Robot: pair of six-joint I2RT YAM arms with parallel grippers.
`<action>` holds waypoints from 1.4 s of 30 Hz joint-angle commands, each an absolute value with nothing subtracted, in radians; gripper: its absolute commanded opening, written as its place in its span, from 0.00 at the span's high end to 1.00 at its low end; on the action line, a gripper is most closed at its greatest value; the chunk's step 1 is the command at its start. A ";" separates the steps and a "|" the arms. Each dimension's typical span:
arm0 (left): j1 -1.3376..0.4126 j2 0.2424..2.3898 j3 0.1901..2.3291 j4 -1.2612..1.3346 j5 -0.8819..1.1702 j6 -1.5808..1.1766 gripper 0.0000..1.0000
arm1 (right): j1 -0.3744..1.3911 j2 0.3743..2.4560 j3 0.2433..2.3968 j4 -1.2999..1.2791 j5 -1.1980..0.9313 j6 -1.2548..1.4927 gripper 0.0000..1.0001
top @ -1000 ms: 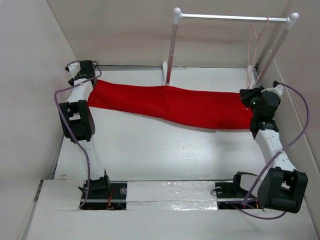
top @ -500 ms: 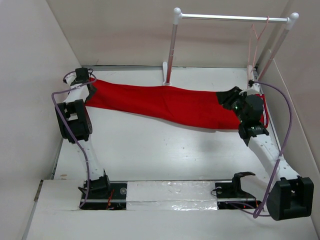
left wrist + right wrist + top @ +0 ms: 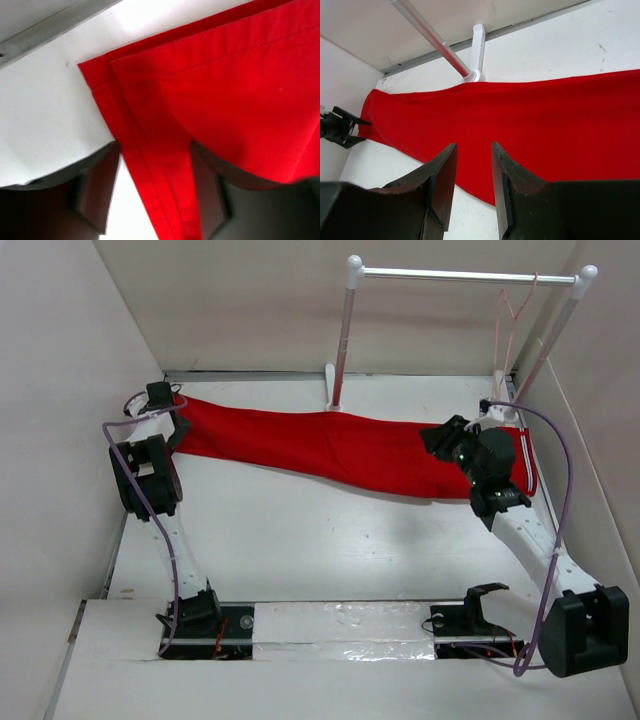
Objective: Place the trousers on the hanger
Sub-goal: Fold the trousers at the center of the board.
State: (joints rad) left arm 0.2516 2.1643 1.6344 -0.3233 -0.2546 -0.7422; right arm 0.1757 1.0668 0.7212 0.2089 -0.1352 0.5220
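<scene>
From above, the trousers (image 3: 340, 445) lie flat along the far side of the counter (image 3: 320, 540), running from its far left corner to its right edge. The left hand (image 3: 158, 395) sits at their left end, and the right hand (image 3: 437, 436) hovers over their right part. The hanger (image 3: 508, 315) hangs from the bar of the rack (image 3: 460, 276) in the far right corner.

In the left wrist view, the left hand (image 3: 154, 147) is spread wide. The hemmed edge of the trousers (image 3: 240, 90) runs between its fingers (image 3: 95, 190), with bare counter (image 3: 45, 115) showing beside it.

In the right wrist view, the right hand (image 3: 473, 147) shows a narrow gap with nothing gripped. The trousers (image 3: 545, 120) stretch across the counter (image 3: 560, 45) beyond it, past the foot of the rack (image 3: 476, 45).
</scene>
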 commanded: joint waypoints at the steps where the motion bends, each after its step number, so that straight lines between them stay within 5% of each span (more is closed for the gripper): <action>1: 0.261 2.201 1.663 -0.351 -0.210 -0.764 0.48 | 0.189 1.037 0.762 0.210 -0.117 0.502 0.60; 7: 0.261 2.201 1.628 -0.293 -0.195 -0.743 0.91 | 0.178 0.977 0.741 0.178 -0.069 0.508 0.61; 10: 0.261 2.198 1.623 -0.282 -0.199 -0.719 1.00 | 0.167 0.943 0.723 0.156 -0.026 0.512 0.61; 15: 0.261 2.146 1.574 -0.244 -0.218 -0.686 1.00 | 0.106 0.945 0.651 0.152 0.069 0.581 0.60; 19: 0.261 2.036 1.502 -0.180 -0.218 -0.669 1.00 | -0.049 1.040 0.508 0.242 0.213 0.744 0.17; 21: 0.261 2.000 1.482 -0.164 -0.221 -0.657 1.00 | -0.153 1.090 0.506 0.256 0.155 0.788 0.15; 32: 0.261 1.875 1.407 -0.137 -0.221 -0.649 1.00 | -0.394 1.042 0.380 0.242 0.144 0.857 0.21; 40: 0.242 1.822 1.329 -0.149 -0.331 -0.644 1.00 | -0.492 1.224 0.417 0.264 0.028 0.908 0.29; 42: 0.242 1.812 1.316 -0.173 -0.371 -0.652 1.00 | -0.492 1.261 0.457 0.249 0.038 0.919 0.42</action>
State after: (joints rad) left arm 0.2481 1.8942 1.3380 -0.1520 -0.2790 -0.6621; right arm -0.4870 1.2388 0.3885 0.2115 0.0536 0.8814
